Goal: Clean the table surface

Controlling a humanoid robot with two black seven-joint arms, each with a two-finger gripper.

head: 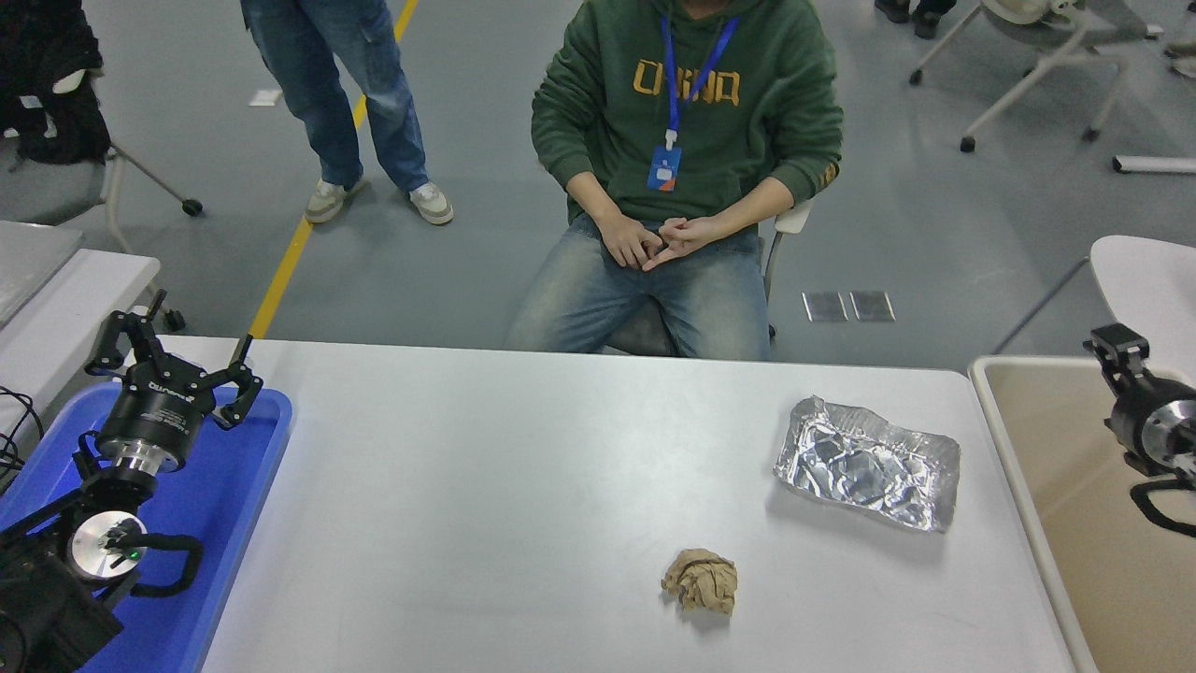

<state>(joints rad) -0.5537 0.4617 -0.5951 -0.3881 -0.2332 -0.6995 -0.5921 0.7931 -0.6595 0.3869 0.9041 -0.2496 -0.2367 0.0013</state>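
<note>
Desk surface (523, 486), the wide white-grey top that fills the middle of the view, carries two bits of litter: a crumpled foil tray (866, 464) and a brown paper ball (701, 580). We take the foil tray as our landmark. The paper ball lies on the near side of it and a little to its left, clearly apart. The foil tray's long axis runs roughly left to right across the desk, dipping slightly toward us at its right end.

Our right claw (1117, 344) hangs to the right of the foil tray, past the desk's edge and over the beige bin (1046, 523); we cannot tell whether its fingers are apart or together, since only its black tip shows. Our left claw (173, 360) sits far to the left of the foil tray, parked over the blue tray (234, 505) with its fingers spread and nothing in them.

So both pieces lie leftward of the right claw (much nearer to it than to the left one), and we judge the foil tray to be the closer reach.
</note>
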